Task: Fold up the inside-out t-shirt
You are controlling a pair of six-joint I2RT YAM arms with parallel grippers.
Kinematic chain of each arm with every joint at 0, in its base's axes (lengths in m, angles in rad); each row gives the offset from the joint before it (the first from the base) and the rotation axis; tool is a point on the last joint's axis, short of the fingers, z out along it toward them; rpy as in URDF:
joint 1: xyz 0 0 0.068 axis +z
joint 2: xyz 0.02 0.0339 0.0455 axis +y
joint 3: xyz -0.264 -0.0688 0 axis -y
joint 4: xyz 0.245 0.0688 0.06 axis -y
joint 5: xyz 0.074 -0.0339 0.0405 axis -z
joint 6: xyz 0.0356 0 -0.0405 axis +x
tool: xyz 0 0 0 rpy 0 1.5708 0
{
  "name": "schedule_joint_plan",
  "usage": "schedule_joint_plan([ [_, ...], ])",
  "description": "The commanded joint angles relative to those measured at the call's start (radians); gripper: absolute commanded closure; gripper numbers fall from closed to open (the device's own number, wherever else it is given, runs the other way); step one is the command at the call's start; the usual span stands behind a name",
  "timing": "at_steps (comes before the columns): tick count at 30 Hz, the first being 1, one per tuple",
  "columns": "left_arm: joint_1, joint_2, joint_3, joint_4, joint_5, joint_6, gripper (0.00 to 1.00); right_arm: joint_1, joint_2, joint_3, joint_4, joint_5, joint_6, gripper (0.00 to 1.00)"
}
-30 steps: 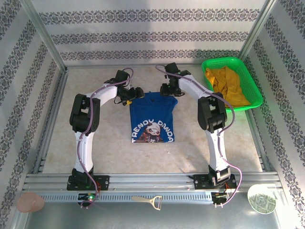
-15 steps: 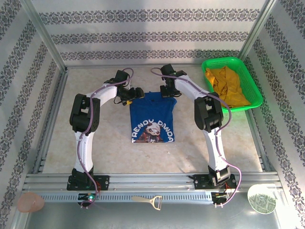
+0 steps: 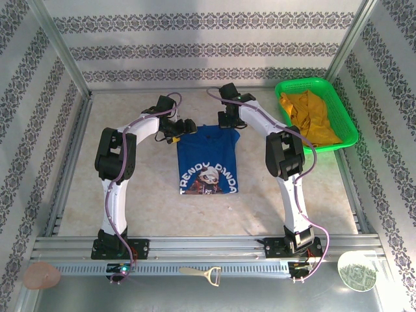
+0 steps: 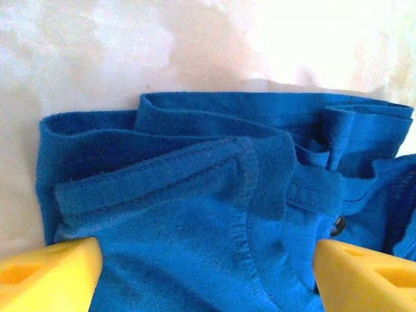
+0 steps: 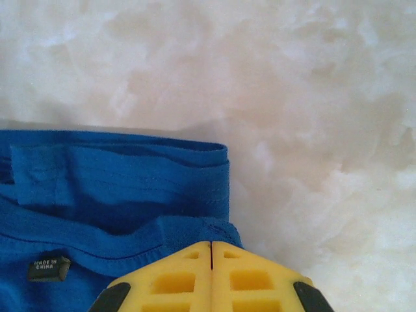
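Observation:
The t-shirt [image 3: 208, 161] lies folded into a royal-blue rectangle at the table's middle, with a white print near its front edge. My left gripper [image 3: 189, 125] hovers at its far left corner. In the left wrist view this gripper [image 4: 208, 279] is open, its yellow fingertips [image 4: 49, 273] straddling the layered blue hems [image 4: 214, 195]. My right gripper [image 3: 229, 123] is at the far right corner. Seen from the right wrist, it [image 5: 212, 246] is shut, with a puckered fold of the t-shirt [image 5: 130, 188] pinched at its tips. A small label [image 5: 47, 268] shows on the cloth.
A green basket [image 3: 305, 82] with a mustard-yellow garment [image 3: 312, 117] stands at the far right. On the near rail lie a bottle opener [image 3: 203, 273], a pink lump [image 3: 41, 275] and a round dish [image 3: 356, 271]. Patterned walls close off three sides.
My right gripper has shut on the t-shirt's far right corner and shifted slightly left. The left arm and its open gripper have stayed still.

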Motion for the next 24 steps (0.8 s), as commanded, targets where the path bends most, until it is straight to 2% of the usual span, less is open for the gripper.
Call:
schedule_joint_plan([
  [1,0.015,0.032,-0.03,-0.006,-0.005,0.019,0.14,-0.022,-0.038,0.012,0.044,0.043,0.053,1.0],
  [6,0.014,0.029,-0.036,-0.003,-0.006,0.013,0.14,-0.04,0.007,0.003,0.098,0.015,0.126,1.0],
  [8,0.015,0.029,-0.036,-0.006,-0.009,0.013,0.14,-0.04,0.039,0.013,0.126,-0.026,0.141,1.0],
  [10,0.016,0.028,-0.034,-0.003,-0.007,0.009,0.14,-0.043,0.067,0.023,0.159,-0.121,0.133,1.0],
  [12,0.019,0.027,-0.017,-0.008,-0.007,0.008,0.14,-0.05,0.09,0.058,0.14,-0.199,0.129,0.67],
  [13,0.025,0.024,-0.004,-0.012,-0.007,0.006,0.14,-0.056,0.084,0.065,0.128,-0.22,0.125,0.55],
  [14,0.03,0.017,0.006,-0.01,-0.003,0.0,0.14,-0.058,0.057,0.051,0.124,-0.218,0.121,0.47],
  [16,0.042,-0.005,0.029,-0.009,0.0,-0.011,0.14,-0.064,-0.03,-0.017,0.136,-0.196,0.115,0.41],
  [20,0.043,-0.09,0.054,-0.039,0.032,-0.03,0.14,-0.078,-0.247,-0.231,0.138,-0.207,0.167,0.44],
  [24,-0.012,-0.225,-0.069,-0.026,0.086,-0.084,0.14,-0.067,-0.449,-0.519,0.208,-0.285,0.258,0.59],
])
